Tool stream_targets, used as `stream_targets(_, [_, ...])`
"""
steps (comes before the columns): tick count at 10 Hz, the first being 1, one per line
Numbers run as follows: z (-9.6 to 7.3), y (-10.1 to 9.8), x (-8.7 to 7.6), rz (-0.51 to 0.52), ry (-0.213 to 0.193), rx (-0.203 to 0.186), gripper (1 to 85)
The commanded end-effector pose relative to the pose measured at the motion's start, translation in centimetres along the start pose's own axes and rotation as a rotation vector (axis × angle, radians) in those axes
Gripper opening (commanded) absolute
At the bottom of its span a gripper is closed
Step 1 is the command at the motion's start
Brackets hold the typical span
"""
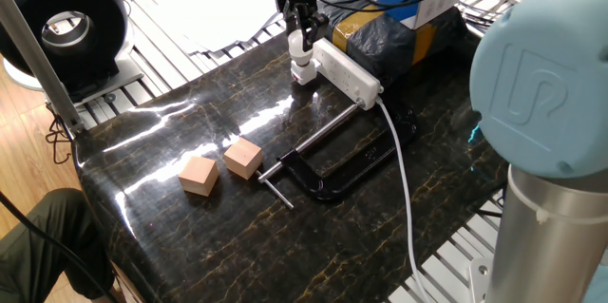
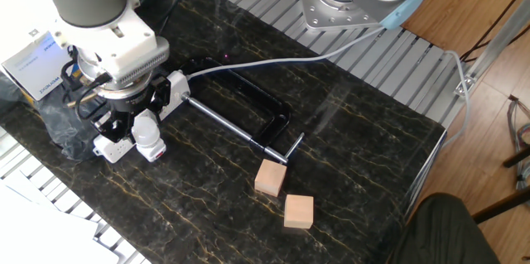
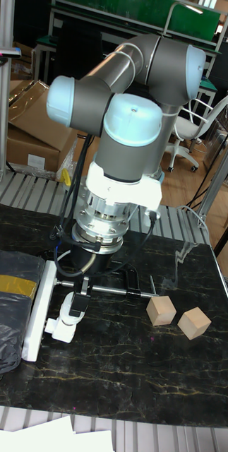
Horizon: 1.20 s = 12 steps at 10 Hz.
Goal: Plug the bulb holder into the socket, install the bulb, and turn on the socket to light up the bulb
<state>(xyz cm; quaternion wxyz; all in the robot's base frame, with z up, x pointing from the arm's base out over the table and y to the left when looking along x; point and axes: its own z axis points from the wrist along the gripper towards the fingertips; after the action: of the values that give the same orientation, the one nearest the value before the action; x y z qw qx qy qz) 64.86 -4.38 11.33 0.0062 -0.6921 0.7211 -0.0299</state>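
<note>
Bulb-install step: gripper (image 2: 141, 125) fingers clamped on bulb (image 2: 146, 131) atop bulb holder (image 2: 154, 151) beside socket (image 1: 347, 70); next needs seating w/ twist, then switch.

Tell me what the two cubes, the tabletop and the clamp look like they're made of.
Two cubes: apparently unfinished wood, tan and matte.
Tabletop: looks like polished dark stone or a marble-effect laminate, with gold veins and sharp glare.
Clamp: probably metal, with a black-coated frame and a bare silvery screw rod.
</note>
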Motion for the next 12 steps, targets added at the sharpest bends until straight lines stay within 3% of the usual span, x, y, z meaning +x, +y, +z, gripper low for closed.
stream_targets(1, [-0.12,-0.13,-0.12,0.027,-0.015,0.002,42.3])
stream_targets(4, [-0.08,0.43,0.68,0.131,0.02,-0.017,16.7])
stream_targets(9, [-0.44,-0.11,0.01,0.246,0.028,-0.029,1.0])
stream_targets(12, [-0.09,0.4,-0.12,0.31,0.021,-0.054,1.0])
